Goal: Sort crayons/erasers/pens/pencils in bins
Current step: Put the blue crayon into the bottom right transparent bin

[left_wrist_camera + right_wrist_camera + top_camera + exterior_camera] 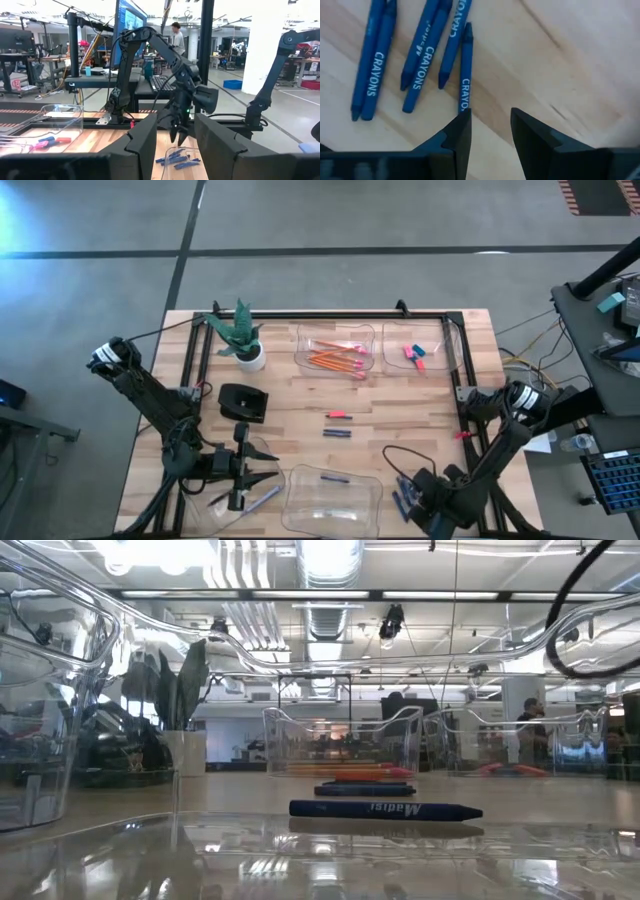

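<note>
Several dark-blue crayons (420, 65) lie side by side on the wood near the table's front right (400, 502). My right gripper (490, 117) hangs open just above them, pointing down, with nothing between its fingers; one crayon's end (464, 97) reaches up to one finger. One more crayon (385, 809) lies in the near middle bin (332, 498). Orange pencils (338, 360) fill a far bin, and erasers (415, 357) lie in the bin to its right. Two more crayons rest on the table's middle. My left gripper (268, 477) waits open and level at the front left.
A potted plant (243, 340) and a small black box (243, 402) stand at the left. A bluish pen (262, 498) lies beside the left gripper. A black frame rail (330, 315) runs along the far edge. Bare wood stretches between the middle crayons and the far bins.
</note>
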